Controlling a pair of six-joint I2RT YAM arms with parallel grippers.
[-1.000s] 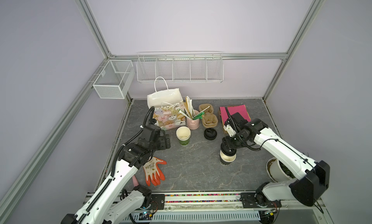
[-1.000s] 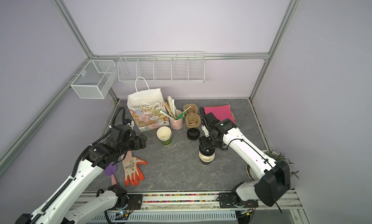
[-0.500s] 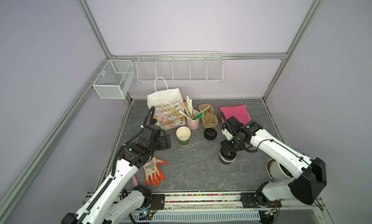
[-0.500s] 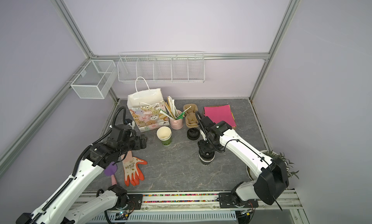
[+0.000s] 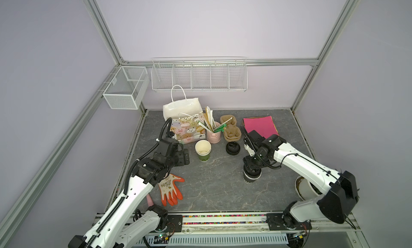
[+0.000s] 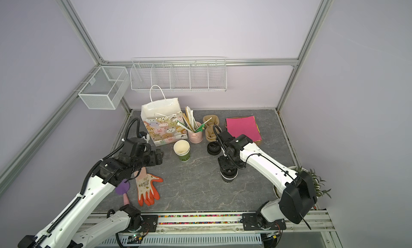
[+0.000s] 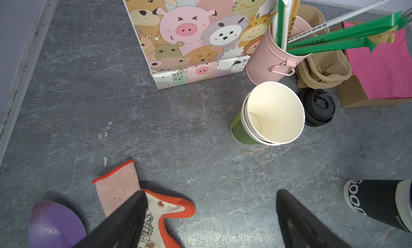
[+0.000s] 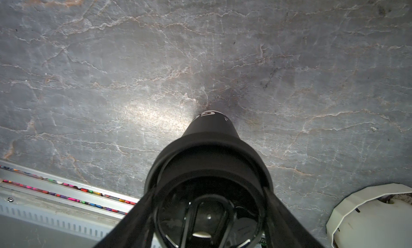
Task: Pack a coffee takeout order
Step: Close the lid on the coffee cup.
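While right gripper (image 8: 209,188) seemingly clasps lid on tapered black cup (image 8: 210,128) | left gripper (image 7: 210,192) splayed

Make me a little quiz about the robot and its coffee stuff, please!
1. True or false: the left tool is clamped shut.
2. What stands in the pink bucket? A) wrapped sticks B) flowers C) spoons
3. What is the right tool gripping?

Key:
1. False. It is wide open with nothing in it.
2. A.
3. The black cup's lid. The tool's fingers sit on either side of it.
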